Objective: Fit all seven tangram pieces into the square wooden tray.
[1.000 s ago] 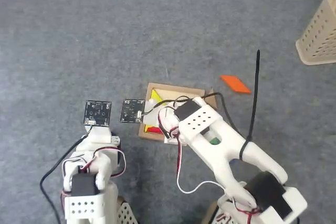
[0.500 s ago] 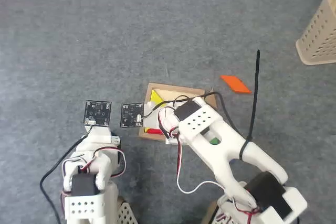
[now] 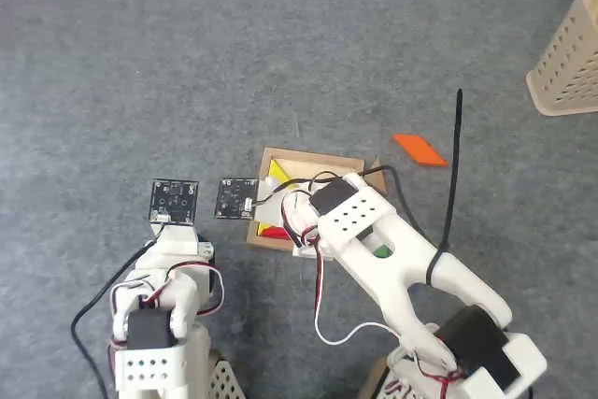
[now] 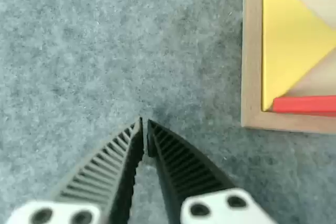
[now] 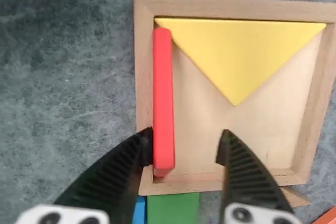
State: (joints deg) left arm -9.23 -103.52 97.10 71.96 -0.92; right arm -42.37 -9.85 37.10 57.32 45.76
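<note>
Grey carpet (image 3: 140,72) carries the tray (image 5: 220,7), my right pincer (image 5: 186,136) gaping wide astride the upended red piece (image 5: 163,93), presumably to flatten it.

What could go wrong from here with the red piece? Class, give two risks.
The red piece stands on edge against the tray wall; a nudge might topple it onto the yellow triangle. The open right tool has one finger beside that wall and could snag and shift the tray.

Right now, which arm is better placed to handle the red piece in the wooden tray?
Right. The right gripper hangs open over the tray, one finger beside the red piece; the left gripper is shut over carpet outside it.
</note>
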